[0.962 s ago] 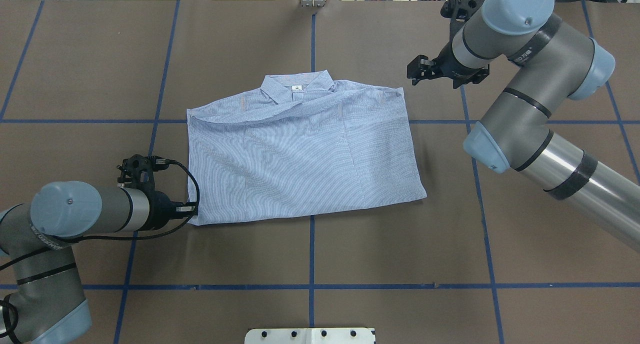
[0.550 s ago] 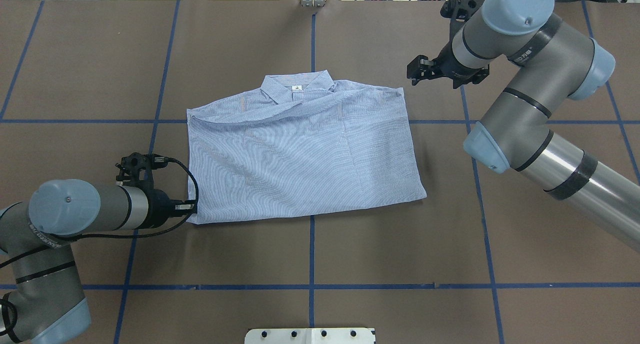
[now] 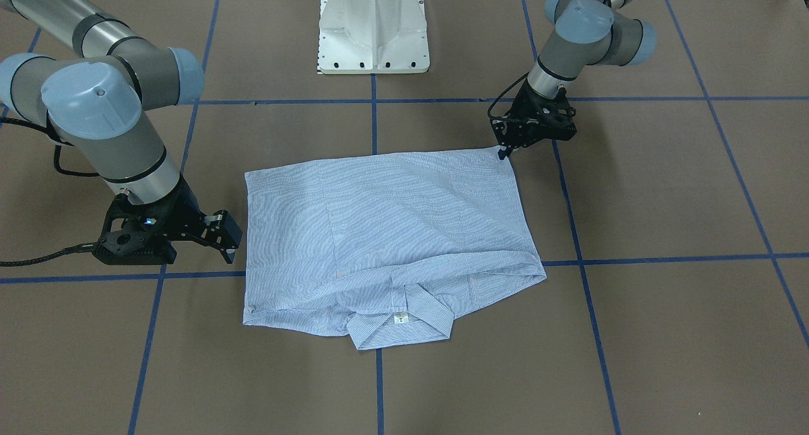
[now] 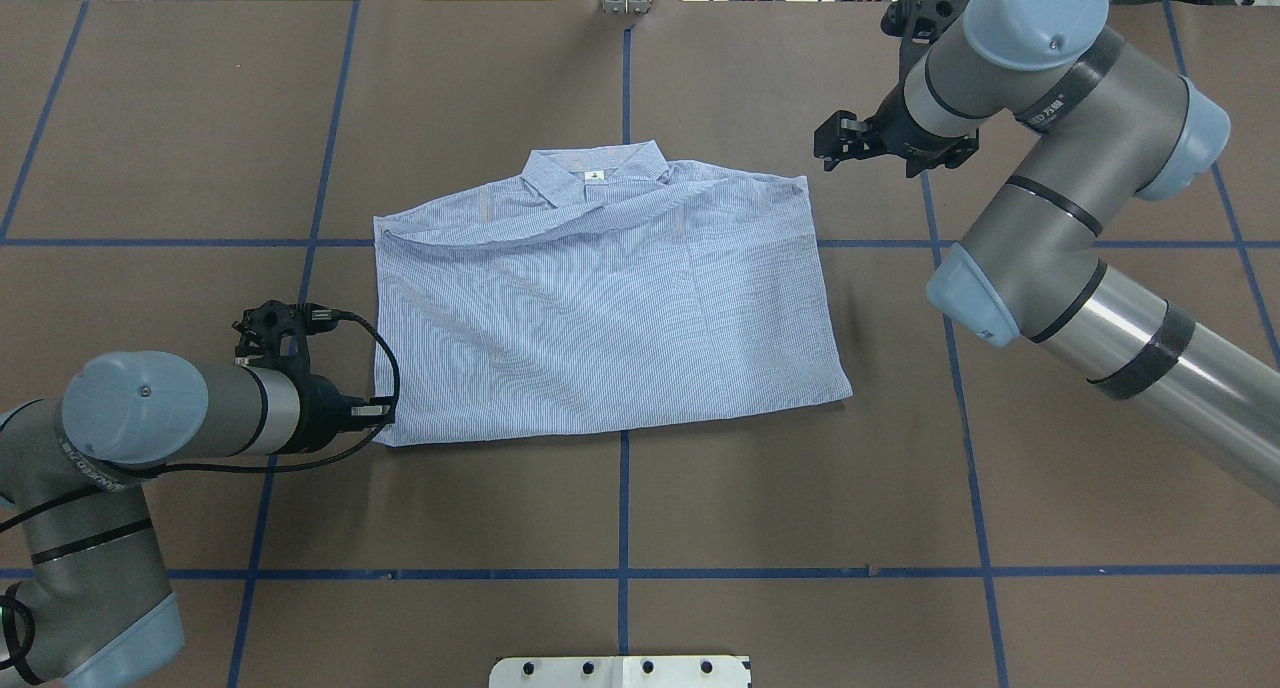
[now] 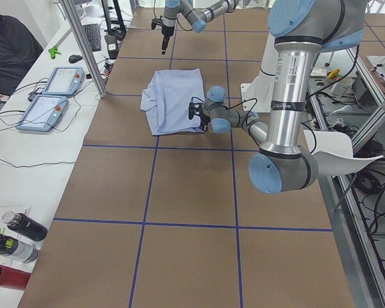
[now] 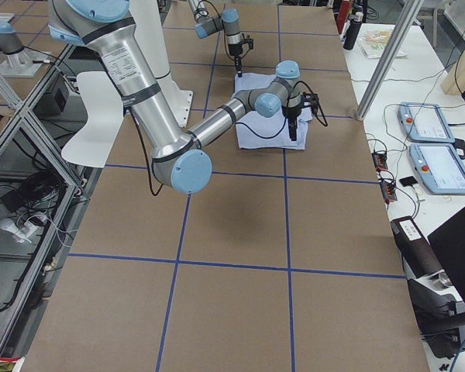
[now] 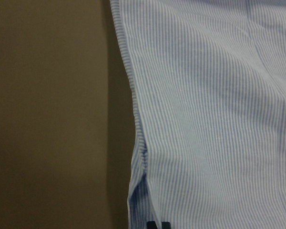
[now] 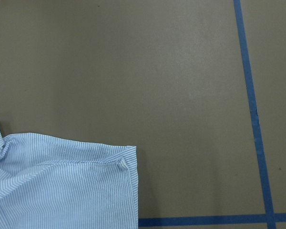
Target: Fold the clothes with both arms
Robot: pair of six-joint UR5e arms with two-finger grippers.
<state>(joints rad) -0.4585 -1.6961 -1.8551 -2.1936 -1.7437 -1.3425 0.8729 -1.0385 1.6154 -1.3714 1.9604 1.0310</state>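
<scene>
The light blue striped shirt lies folded into a rectangle in the middle of the brown table, collar on the far side. It also shows in the front view. My left gripper is low at the shirt's near left corner. In the left wrist view its fingertips sit close together on the hem, shut on the shirt. My right gripper is open and empty, above the table just beyond the shirt's far right corner. It also shows in the front view.
Blue tape lines grid the brown table. The white pedestal base stands at the robot's side. A side bench with teach pendants, bottles and a seated person runs along the far edge.
My left gripper has shifted slightly away from the robot at the shirt's near left corner, and that corner has moved a little with it. The right arm has not moved.
</scene>
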